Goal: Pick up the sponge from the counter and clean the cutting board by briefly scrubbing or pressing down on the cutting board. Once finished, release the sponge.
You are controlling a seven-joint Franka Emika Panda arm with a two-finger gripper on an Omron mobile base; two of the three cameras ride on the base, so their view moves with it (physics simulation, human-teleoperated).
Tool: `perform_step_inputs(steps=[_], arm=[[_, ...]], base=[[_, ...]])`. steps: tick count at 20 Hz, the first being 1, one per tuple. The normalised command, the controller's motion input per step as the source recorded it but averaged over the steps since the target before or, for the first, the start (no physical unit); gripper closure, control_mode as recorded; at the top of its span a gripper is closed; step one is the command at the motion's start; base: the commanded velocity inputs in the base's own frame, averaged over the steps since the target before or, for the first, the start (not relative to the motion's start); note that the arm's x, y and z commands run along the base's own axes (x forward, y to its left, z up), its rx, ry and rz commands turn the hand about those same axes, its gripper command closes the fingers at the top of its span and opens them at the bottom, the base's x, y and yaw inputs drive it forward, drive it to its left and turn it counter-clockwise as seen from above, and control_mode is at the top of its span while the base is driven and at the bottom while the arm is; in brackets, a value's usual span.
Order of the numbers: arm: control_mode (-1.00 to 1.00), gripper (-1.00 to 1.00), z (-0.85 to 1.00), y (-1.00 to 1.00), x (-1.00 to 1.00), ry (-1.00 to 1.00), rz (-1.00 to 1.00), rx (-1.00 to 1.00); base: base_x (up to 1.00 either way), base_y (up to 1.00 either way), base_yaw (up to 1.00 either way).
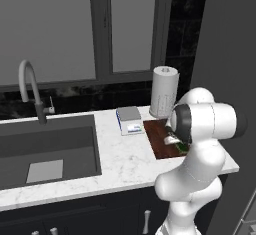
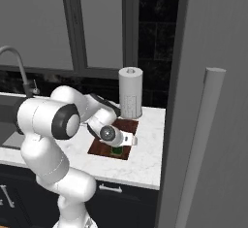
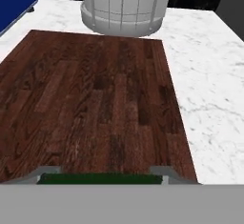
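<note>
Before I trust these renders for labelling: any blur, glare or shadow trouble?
Left base view: even light, slightly soft, no glare on the white marble counter. Right base view: black backsplash lacks detail. Hand view: dark reddish-brown wooden cutting board grain sharp; green sponge cropped low.

The cutting board (image 3: pixel 95 104) was seen as dark reddish-brown wood with plain grain and a matt finish. The table (image 3: pixel 209 75) was rendered as smooth white marble with faint grey veining. The sponge (image 3: pixel 100 178) showed a dark green, rough-looking layer. The faucet (image 1: pixel 27 81) looked like brushed metal.
</note>
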Motion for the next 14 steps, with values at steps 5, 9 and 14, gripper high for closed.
perform_step_inputs(steps=[5,9,14], arm=[[-1.0,1.0,0.0,-0.04,0.72,-0.01,0.02,0.01],[-1.0,1.0,0.0,0.0,0.9,0.0,0.05,0.02],[-1.0,1.0,0.0,0.01,0.77,0.0,0.07,0.0]], base=[[0.0,0.0,0.0],[0.0,0.0,0.0],[0.0,0.0,0.0]])
